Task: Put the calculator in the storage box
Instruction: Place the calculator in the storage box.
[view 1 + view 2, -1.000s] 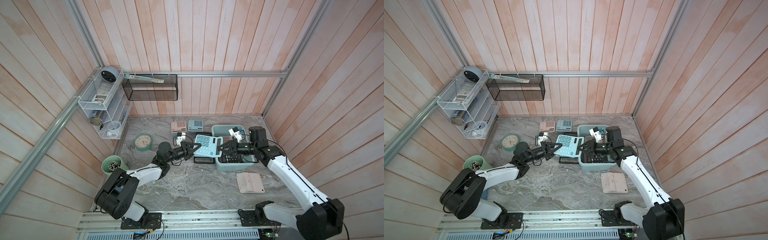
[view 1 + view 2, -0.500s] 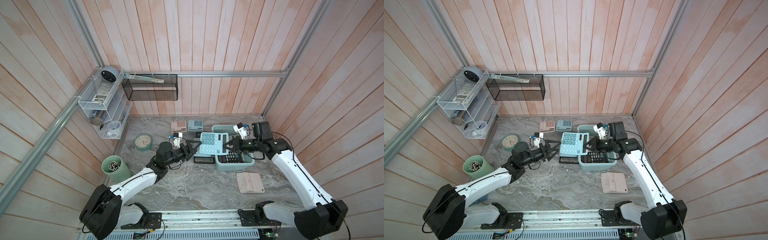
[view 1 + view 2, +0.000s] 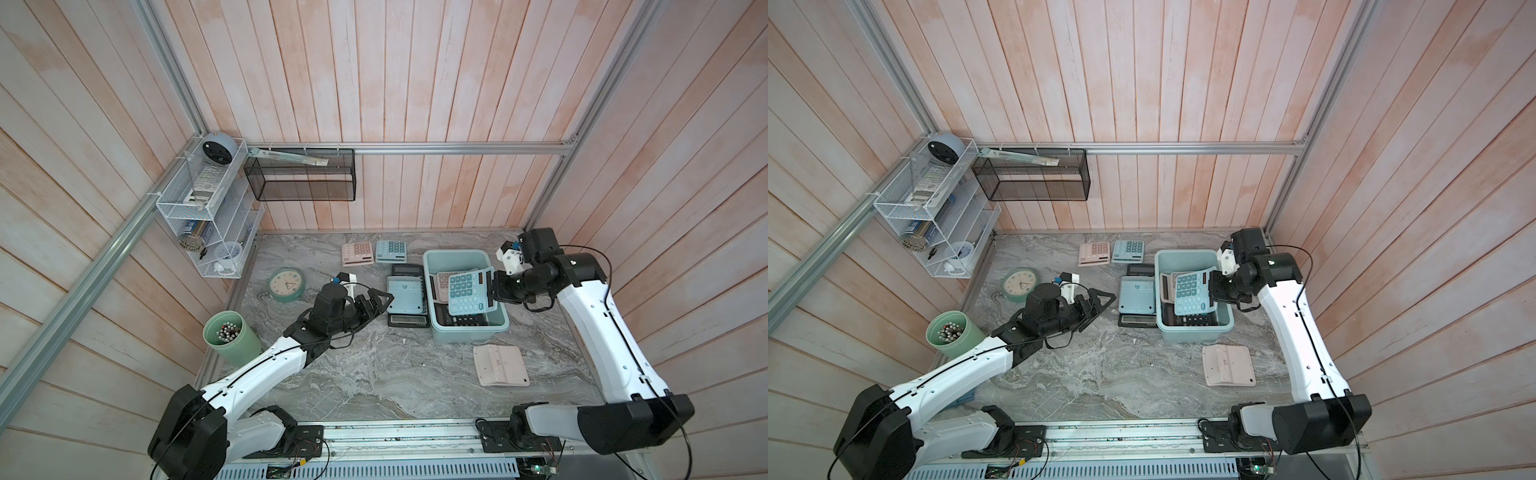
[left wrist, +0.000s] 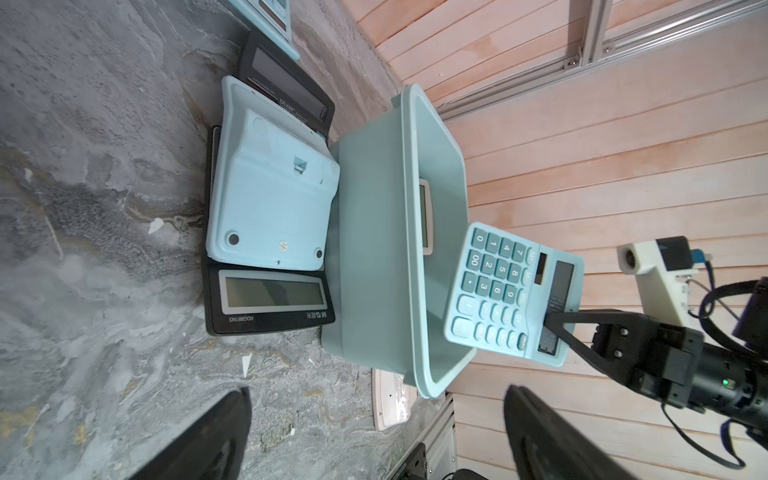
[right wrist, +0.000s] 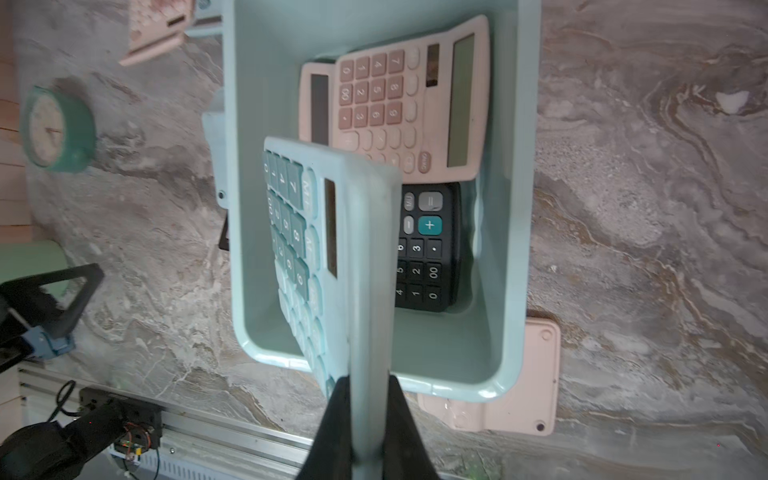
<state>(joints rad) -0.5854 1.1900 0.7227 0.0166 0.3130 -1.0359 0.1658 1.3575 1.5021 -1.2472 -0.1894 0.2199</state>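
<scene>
While right claw [image 5: 368, 380] grips calculator [image 5: 299, 232] over storage box [image 5: 511, 208], pink calculator [image 5: 395, 95] inside.

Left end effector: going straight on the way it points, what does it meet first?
Likely the storage box wall, passing above the face-down pale blue calculator just ahead of the open left end effector.

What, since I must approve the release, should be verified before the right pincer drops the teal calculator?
1. Grip: right pincer shut on teal calculator: ok.
2. Calculator over storage box opening: ok.
3. Calculator lowered below rim: not ok, held above, tilted.
4. left pincer open, clear of box: ok.
5. Flat landing spot: cannot tell; pink calculator and black calculator lie inside.
</scene>
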